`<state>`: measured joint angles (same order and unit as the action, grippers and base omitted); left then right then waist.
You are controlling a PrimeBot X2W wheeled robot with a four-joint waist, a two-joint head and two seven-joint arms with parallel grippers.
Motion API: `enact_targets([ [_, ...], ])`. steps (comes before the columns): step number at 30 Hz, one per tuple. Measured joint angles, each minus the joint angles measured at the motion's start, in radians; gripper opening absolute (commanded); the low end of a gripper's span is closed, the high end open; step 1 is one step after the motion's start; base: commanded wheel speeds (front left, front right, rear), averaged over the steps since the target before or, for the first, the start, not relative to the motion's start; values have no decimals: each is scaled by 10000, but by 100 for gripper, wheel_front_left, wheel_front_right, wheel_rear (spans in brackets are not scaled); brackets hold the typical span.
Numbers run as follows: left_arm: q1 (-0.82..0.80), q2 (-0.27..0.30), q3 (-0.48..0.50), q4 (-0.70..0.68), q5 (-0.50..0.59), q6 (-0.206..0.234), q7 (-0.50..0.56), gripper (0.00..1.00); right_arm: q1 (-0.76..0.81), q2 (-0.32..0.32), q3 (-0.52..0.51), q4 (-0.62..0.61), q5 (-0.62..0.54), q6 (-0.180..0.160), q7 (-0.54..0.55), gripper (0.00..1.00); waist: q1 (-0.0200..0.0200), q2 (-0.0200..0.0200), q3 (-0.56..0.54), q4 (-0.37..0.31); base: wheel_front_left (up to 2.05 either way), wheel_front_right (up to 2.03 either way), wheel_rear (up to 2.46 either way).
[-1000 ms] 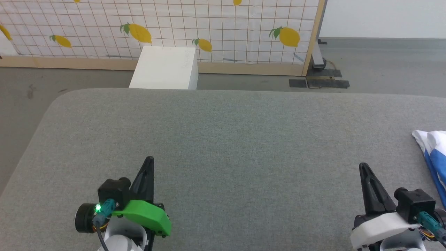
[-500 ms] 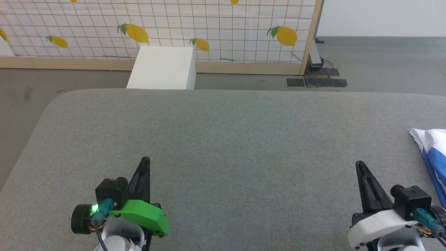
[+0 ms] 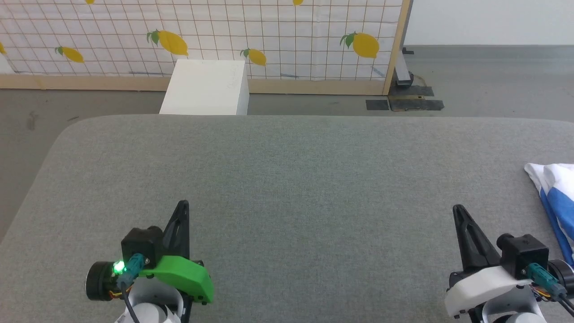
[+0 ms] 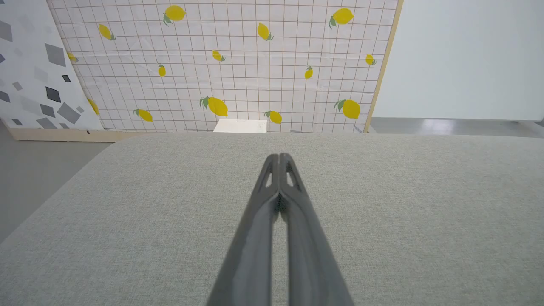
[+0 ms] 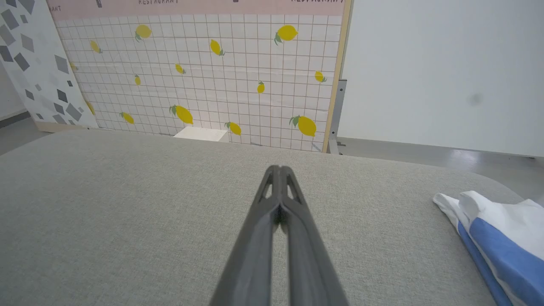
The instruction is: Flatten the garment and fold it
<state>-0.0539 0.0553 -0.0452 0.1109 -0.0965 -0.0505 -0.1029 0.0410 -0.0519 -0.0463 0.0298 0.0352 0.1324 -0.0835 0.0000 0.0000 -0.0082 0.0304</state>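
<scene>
The garment (image 3: 554, 188), a bunched blue and white shirt, lies at the right edge of the grey padded table (image 3: 287, 170) and is cut off by the head view's border. In the right wrist view the garment (image 5: 497, 233) sits low at the right, apart from my fingers. My right gripper (image 3: 456, 210) hovers at the lower right, shut and empty, to the left of the garment. At the lower left, my left gripper (image 3: 181, 205) is shut too, with nothing in it. Both pairs of fingers press together in the wrist views, left gripper (image 4: 279, 156) and right gripper (image 5: 279, 168).
A white rectangular box (image 3: 204, 87) stands on the floor beyond the table's far edge. Behind it rises a lemon-print panel (image 3: 269, 36) in a wooden frame. Grey floor (image 3: 493, 80) lies to the right of the panel.
The whole head picture has drifted slightly left, and up on its right side, so the camera has moved. Both grippers stay shut and the garment lies as before.
</scene>
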Motion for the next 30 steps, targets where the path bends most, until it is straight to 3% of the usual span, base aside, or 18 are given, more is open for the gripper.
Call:
enact_targets([
  [30, 243, -2, 263, -635, 535, 268, 612, 0, -165, 0, 259, -148, -186, 0, 497, 0, 0, 0, 50, -187, 0, 0, 0],
])
